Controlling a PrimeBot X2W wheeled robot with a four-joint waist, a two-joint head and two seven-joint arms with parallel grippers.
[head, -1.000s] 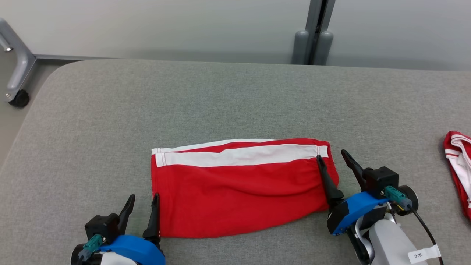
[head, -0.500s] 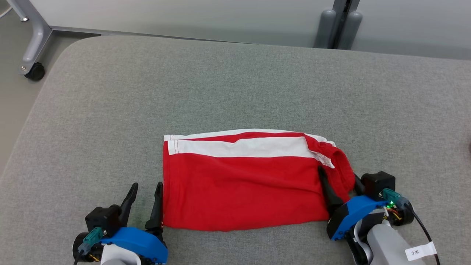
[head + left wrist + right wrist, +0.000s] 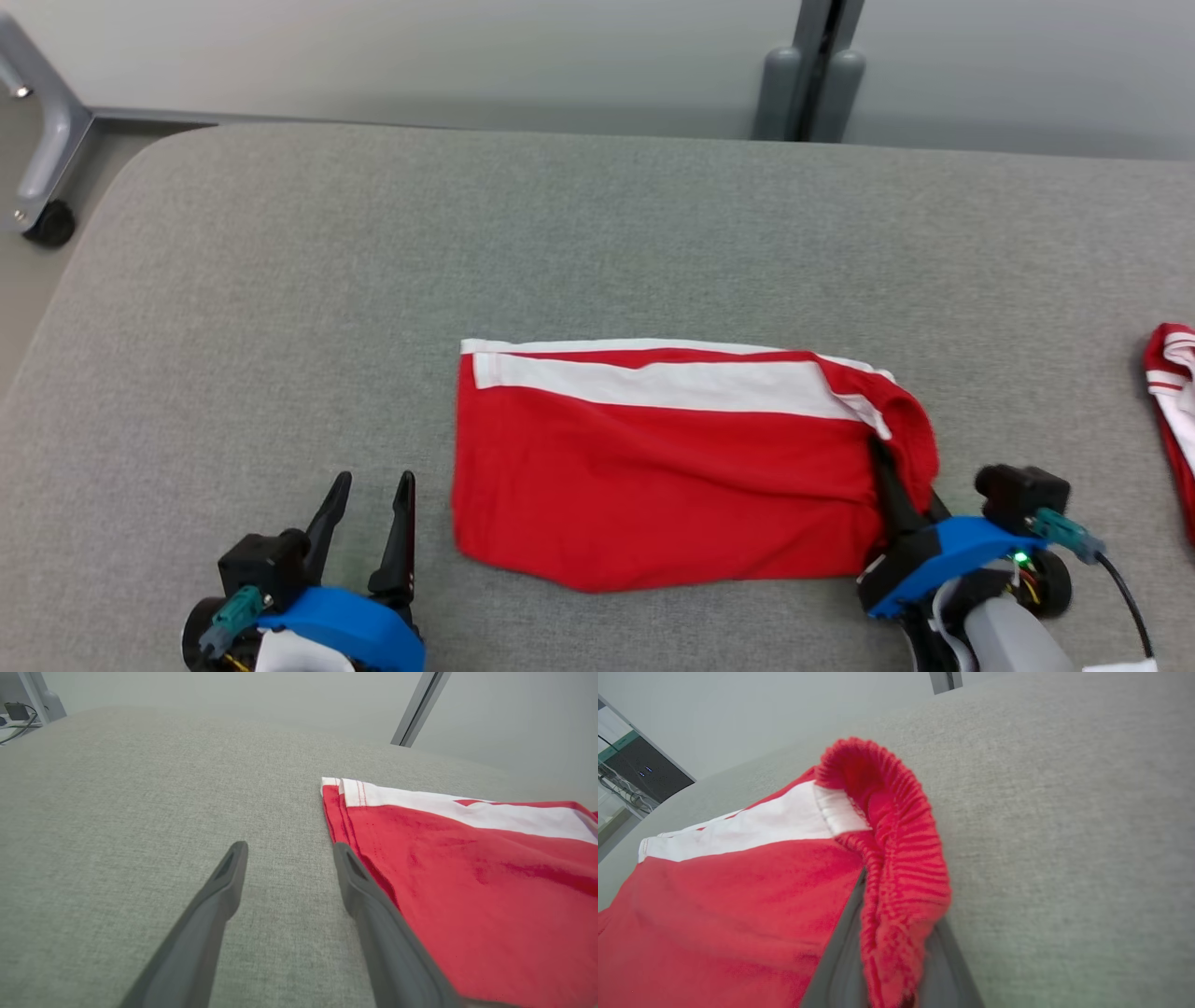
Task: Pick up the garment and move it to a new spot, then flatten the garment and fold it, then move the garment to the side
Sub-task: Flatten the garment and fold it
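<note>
Folded red fabric shorts with a white stripe (image 3: 672,467) lie mid-table on the grey cloth-covered table (image 3: 597,233). At 3 o'clock of the garment, the right gripper (image 3: 907,481) pinches the ribbed waistband (image 3: 896,858), probably ready to drag the garment aside. At 9 o'clock, the left gripper (image 3: 374,479) waits just beside the hem, its fingers spread and holding nothing.

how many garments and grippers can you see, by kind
garments: 2 (folded red garment; second garment, red and white, at the right edge)
grippers: 2 (left gripper open; right gripper shut on the folded red garment)
total: 4
</note>
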